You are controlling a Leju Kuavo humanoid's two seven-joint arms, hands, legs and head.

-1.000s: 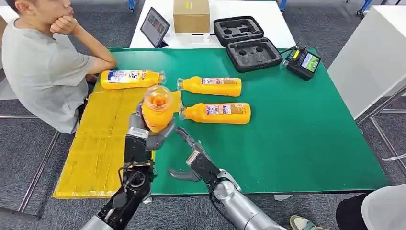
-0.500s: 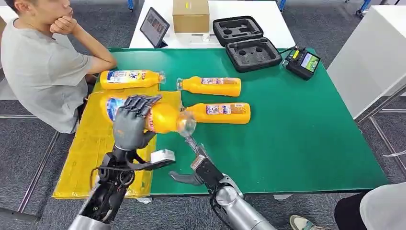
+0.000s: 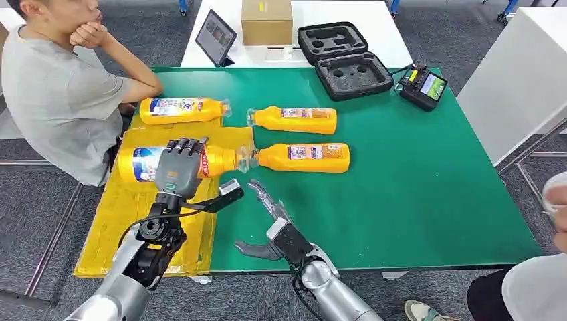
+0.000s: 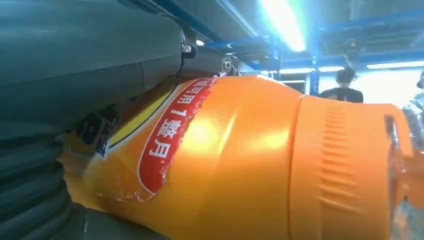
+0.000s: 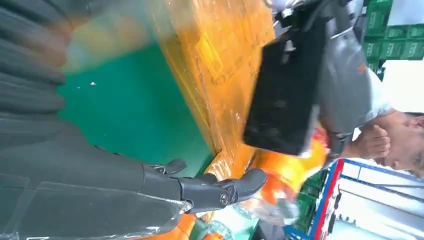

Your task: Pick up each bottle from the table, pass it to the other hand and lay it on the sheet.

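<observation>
A person (image 3: 53,87) sits at the far left. The left robot hand (image 3: 177,175) grips a bottle (image 3: 140,164) lying level over the sheet (image 3: 127,221), apparently to lay it down. The right robot hand (image 3: 267,214) hovers spread and empty over the bench (image 3: 414,180). An open foam case (image 3: 344,60) holds nothing.

A person in a grey shirt (image 3: 57,100) sat well beyond the fingers, at the green table's (image 3: 414,174) far-left corner. Farther off stood a tablet (image 3: 215,37), a cardboard box (image 3: 267,21) and an open black foam case (image 3: 344,59), with a handheld controller (image 3: 422,86) to the far right.
</observation>
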